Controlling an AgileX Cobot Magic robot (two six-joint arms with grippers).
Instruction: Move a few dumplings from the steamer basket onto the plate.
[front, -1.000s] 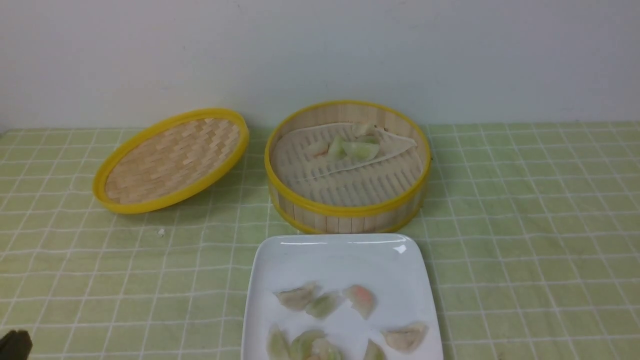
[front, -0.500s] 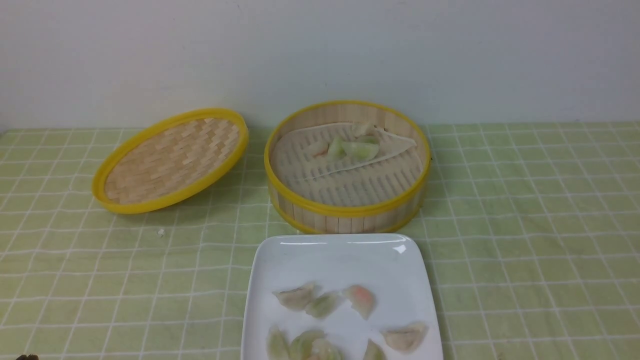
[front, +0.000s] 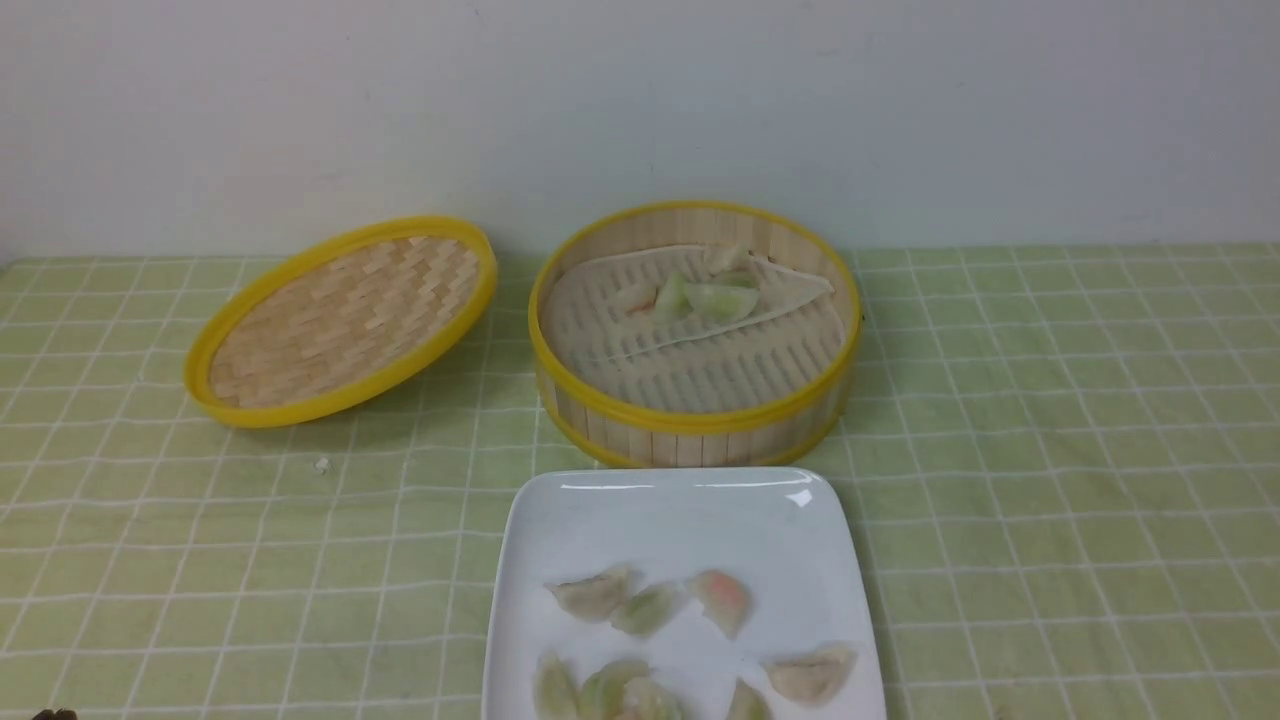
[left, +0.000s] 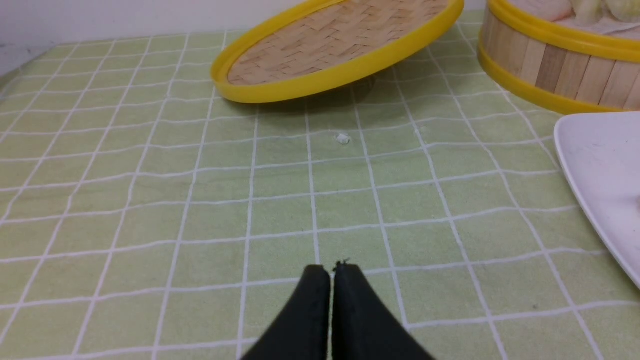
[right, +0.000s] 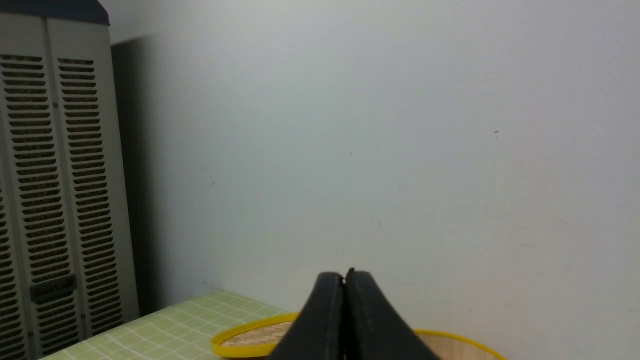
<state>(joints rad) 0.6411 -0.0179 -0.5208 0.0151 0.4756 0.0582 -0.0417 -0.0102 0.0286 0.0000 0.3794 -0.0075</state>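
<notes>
The steamer basket (front: 690, 415) stands at the table's middle back with a few dumplings (front: 715, 298) on its pale liner. The white square plate (front: 680, 510) lies in front of it and holds several dumplings (front: 650, 608) near its front half. My left gripper (left: 331, 267) is shut and empty, low over the cloth, left of the plate (left: 600, 165) and the basket (left: 550, 65); only a dark tip of it (front: 55, 714) shows at the front view's bottom left corner. My right gripper (right: 344, 274) is shut and empty, raised and facing the wall, out of the front view.
The woven yellow-rimmed lid (front: 340, 320) lies tilted, left of the basket. A small white crumb (front: 322, 464) sits on the green checked cloth in front of the lid. A wall stands right behind the table; a grey louvred cabinet (right: 55, 200) stands at the table's side.
My left gripper has sunk a little at the bottom left corner of the front view until almost out of sight. The dumplings, basket and plate have not moved.
</notes>
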